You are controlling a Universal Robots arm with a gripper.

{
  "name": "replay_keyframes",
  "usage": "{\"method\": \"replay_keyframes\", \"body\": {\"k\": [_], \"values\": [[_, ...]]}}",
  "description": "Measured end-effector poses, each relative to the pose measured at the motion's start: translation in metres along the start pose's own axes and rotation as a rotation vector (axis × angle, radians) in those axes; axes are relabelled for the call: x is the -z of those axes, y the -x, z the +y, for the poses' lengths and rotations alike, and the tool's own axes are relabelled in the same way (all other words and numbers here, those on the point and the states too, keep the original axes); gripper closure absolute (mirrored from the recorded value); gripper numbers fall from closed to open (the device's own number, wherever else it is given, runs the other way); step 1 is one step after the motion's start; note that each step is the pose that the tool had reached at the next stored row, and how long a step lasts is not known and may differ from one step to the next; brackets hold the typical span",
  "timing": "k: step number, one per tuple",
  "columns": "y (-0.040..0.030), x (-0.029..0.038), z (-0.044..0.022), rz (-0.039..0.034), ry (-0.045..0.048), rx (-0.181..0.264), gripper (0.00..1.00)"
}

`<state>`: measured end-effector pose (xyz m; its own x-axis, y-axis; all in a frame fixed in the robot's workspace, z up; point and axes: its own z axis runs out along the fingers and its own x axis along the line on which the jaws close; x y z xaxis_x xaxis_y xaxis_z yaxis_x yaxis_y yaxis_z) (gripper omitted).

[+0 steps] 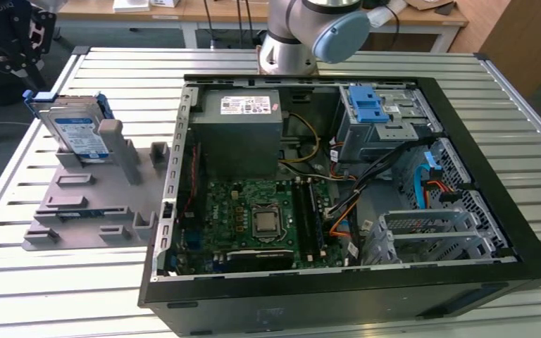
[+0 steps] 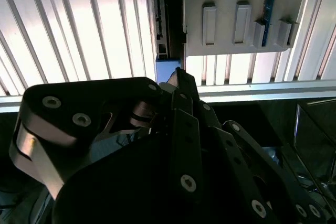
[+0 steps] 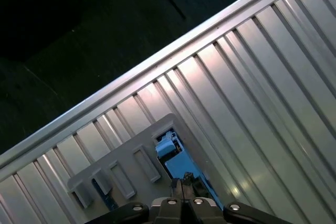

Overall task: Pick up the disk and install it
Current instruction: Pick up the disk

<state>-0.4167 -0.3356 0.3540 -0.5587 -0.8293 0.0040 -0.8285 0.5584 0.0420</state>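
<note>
disk [image 1: 77, 132] upright in grey rack [image 1: 75, 211] | open computer case [image 1: 346, 310] beside | hand [image 3: 181, 186] clenched, empty, over disk

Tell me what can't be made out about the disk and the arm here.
Print on the disk: too small in the exterior view.
The disk's lower edge: hidden inside the grey holder, exterior view.
The arm past its first joints: cut off by the exterior view's top edge.
Part of the disk: covered by the gripper, first wrist view.

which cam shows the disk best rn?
Exterior view: the disk stands upright in its grey holder, label face visible. Both wrist views look down on it edge-on, catching its blue carrier edge.
</note>
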Motion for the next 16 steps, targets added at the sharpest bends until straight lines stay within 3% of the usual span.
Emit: {"method": "replay_keyframes", "body": {"k": [10, 16], "values": [[0.0001, 0.0, 0.0, 0.0005, 0.0, 0.01, 0.89], [0.0, 0.0, 0.0, 0.0029, -0.0003, 0.068, 0.89]]}}
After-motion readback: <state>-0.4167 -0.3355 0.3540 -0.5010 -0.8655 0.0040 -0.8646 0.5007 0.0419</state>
